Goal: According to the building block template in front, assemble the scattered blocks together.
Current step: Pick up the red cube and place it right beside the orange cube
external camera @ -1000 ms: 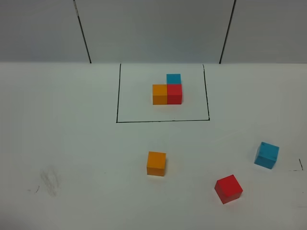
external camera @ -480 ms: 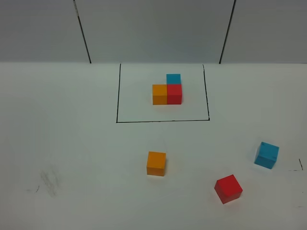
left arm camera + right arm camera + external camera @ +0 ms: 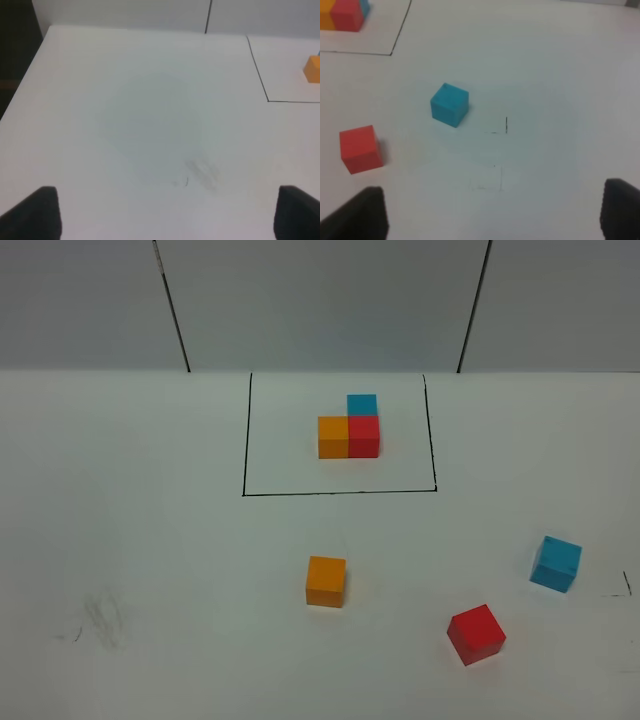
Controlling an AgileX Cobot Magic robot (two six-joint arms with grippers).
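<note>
While nothing is grasped, the left jaws and the right jaws are held wide apart and empty above the worktop [image 3: 150, 540]. Of the scattered blocks, the red cube [image 3: 476, 633] is nearest, then the orange cube [image 3: 325, 581] and the blue cube [image 3: 556, 563], all well apart. Farthest, the building block template [image 3: 349, 430] is framed. A first pick seems due, so a descent onto one cube is called for.

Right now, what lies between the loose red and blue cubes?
Nothing: only bare white table separates the red cube and blue cube, clearest in the right wrist view.
</note>
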